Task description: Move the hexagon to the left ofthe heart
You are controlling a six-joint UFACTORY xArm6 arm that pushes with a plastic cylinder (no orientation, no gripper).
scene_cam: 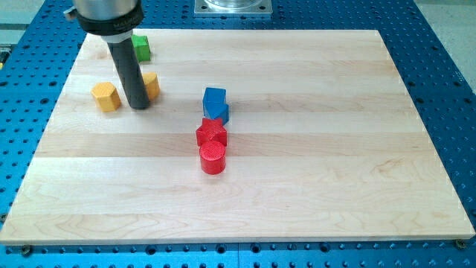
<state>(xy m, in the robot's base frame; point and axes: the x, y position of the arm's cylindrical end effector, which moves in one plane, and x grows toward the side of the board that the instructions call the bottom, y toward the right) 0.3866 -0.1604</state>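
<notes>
Red cylinder [213,158] nearest. My tip [139,106], bare rod holding nothing, between yellow hexagon [106,97] and yellow heart [151,85]; hexagon already left, task looks near done.

— What sort of place am I driving this arm in?

— A robotics lab bench, as far as I can tell. The pale wooden board [297,171] lies on a blue metal table [439,67] drilled with a regular grid of mounting holes.

— Anything else?

— A grey metal base plate [233,7] is bolted on at the view's top, and small coloured blocks lie on the board.
</notes>
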